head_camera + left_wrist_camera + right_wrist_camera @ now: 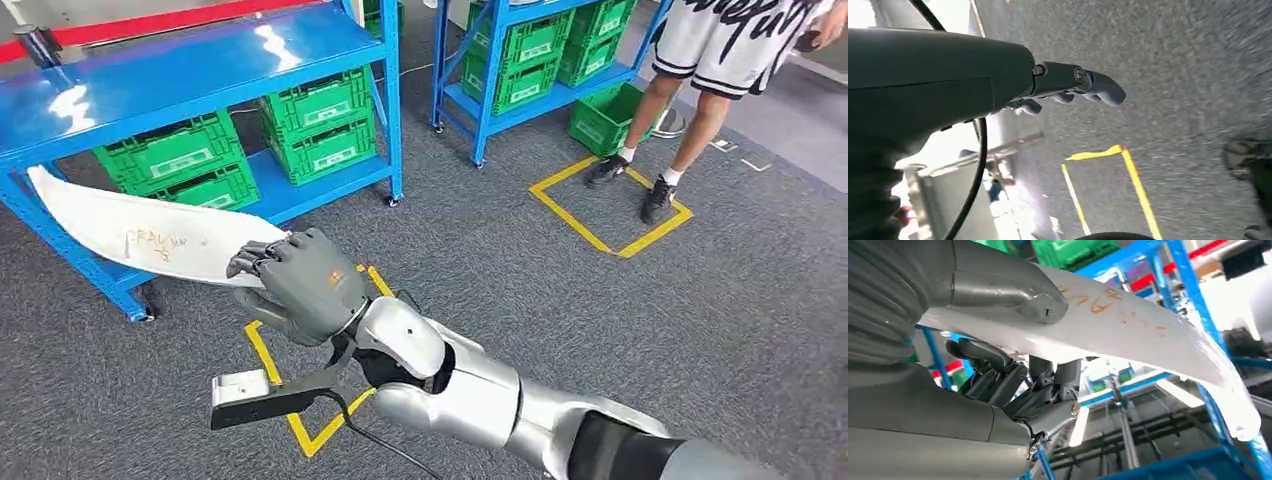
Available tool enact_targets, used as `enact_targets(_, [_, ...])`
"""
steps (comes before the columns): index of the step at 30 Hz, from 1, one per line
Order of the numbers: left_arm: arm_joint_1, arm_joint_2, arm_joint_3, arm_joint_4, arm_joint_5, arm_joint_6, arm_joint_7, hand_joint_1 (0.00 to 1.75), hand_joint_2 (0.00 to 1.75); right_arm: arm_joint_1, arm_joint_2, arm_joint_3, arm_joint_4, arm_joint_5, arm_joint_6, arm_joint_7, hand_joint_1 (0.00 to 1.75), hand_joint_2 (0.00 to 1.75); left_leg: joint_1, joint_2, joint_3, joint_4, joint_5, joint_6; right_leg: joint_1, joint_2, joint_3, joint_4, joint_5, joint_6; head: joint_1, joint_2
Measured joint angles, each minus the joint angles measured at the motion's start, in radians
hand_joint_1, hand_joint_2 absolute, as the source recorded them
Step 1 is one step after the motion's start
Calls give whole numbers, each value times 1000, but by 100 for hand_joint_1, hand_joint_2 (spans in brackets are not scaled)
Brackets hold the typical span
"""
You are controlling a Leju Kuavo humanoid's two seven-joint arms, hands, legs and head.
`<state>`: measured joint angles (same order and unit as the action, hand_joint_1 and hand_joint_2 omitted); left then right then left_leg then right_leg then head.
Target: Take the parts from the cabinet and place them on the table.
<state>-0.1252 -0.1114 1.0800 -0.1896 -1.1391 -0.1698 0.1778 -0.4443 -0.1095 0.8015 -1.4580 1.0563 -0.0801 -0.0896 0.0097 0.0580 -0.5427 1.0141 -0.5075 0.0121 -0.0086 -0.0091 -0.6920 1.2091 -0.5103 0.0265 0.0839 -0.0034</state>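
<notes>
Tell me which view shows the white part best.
The head view: the whole white part shows, held at one end by the right hand. The right wrist view shows it close, its far end blurred. The left wrist view looks at carpet.

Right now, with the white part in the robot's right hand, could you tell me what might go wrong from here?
1. The right hand holds the long white part at one end only, so it could tilt or slip out.
2. The part's free end reaches up against the blue rack, so a turn could knock it on the frame.
3. A person stands nearby on the carpet, so a wide swing that way could come close.
</notes>
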Motion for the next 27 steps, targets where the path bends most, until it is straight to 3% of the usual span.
enact_targets(1, [0,-1,0,0,0,0,0,0,175,-1,0,-2,0,0,0,0,175,175,0,8,0,2,0,-1,1,-13,54,-87,32,-5,0,0])
enact_targets(2, [-1,-1,0,0,0,0,0,0,175,-2,0,-3,0,0,0,0,175,175,-1,17,1,4,-2,-4,5,-48,100,-170,41,-11,0,0])
enact_targets(3, [-1,0,0,0,0,0,-1,0,175,-3,0,-3,0,0,0,-1,175,175,-9,23,-3,9,-3,-13,19,-72,106,-191,32,-20,0,0])
enact_targets(6, [-2,0,0,0,-3,0,2,0,175,0,-2,-5,0,1,1,-3,175,175,-9,50,0,1,1,-28,20,-36,94,-189,39,-36,0,0])
enact_targets(7, [-4,0,0,0,-3,0,2,0,175,-1,-2,-6,-1,1,1,-3,175,175,-8,56,1,2,-2,-35,17,-26,94,-196,45,-46,0,0])
enact_targets(8, [-5,2,0,0,-3,0,2,0,175,-2,-2,-6,-1,2,1,-3,175,175,-2,10,-8,16,-16,-43,11,-20,96,-200,50,-52,-2,0])
enact_targets(9, [-3,1,0,0,-4,0,2,0,175,-4,-2,-6,-1,2,2,-3,175,175,-1,-28,-26,59,-50,-46,8,-12,93,-200,51,-56,-3,0])
enact_targets(11, [-1,0,0,0,-5,0,2,0,175,-2,0,-6,-1,3,3,-6,175,175,0,-50,-95,218,-128,-50,8,9,89,-199,55,-62,-3,0])
enact_targets(12, [0,0,0,0,-6,0,4,0,175,0,0,-6,-1,5,6,-5,175,175,-1,-51,-124,283,-148,-51,10,21,87,-199,56,-63,-3,0])
enact_targets(13, [2,1,0,0,-6,0,5,0,175,3,0,-6,-1,6,9,-3,175,175,0,-52,-137,310,-146,-50,11,32,86,-198,58,-64,-3,0])
enact_targets(14, [2,2,0,0,-7,0,5,0,175,6,0,-6,-1,8,13,-4,175,175,-1,-54,-124,284,-115,-47,11,46,86,-197,59,-62,-3,0])
enact_targets(16, [0,2,0,0,-7,0,5,0,175,5,0,-6,-1,9,16,-4,175,175,0,-70,-53,132,-27,-39,11,71,86,-193,61,-59,-3,0])
enact_targets(17, [1,2,0,0,-7,0,5,0,175,4,0,-6,-1,9,16,-3,175,175,0,-107,-14,44,8,-34,9,81,85,-190,62,-57,-3,0])
enact_targets(18, [1,3,0,0,-7,0,5,0,175,4,2,-6,-1,10,16,-3,175,175,2,-151,-5,22,-11,-31,14,89,79,-187,64,-50,-3,0])
enact_targets(20, [-2,3,0,0,-7,0,7,0,175,3,5,-6,-1,12,17,-5,175,175,-1,-137,-1,10,-8,-29,6,112,65,-186,72,-35,-1,0])
enact_targets(22, [-2,2,0,0,-7,0,7,0,175,4,5,-6,-1,13,18,-4,175,175,0,-116,-2,8,0,-17,7,137,60,-192,84,-18,-2,0])
enact_targets(23, [-4,-2,0,0,-7,0,8,0,175,6,5,-7,-2,14,19,-4,175,175,9,-95,-1,1,7,-10,6,116,55,-182,75,-17,-3,0])
enact_targets(24, [-3,1,0,-2,-7,0,8,0,175,2,5,-8,-2,14,21,-5,175,175,9,-87,-2,-2,10,-1,12,66,37,-146,44,-10,12,0])
enact_targets(25, [-2,2,0,-2,-8,0,8,0,175,0,5,-8,-2,14,22,-5,175,175,8,-73,-5,-1,10,0,10,39,6,-80,4,-4,14,0])
enact_targets(27, [0,2,0,-2,-8,0,9,0,175,5,5,-8,-2,14,24,-6,175,175,7,-44,-9,0,11,0,4,21,-65,82,-67,5,14,0])
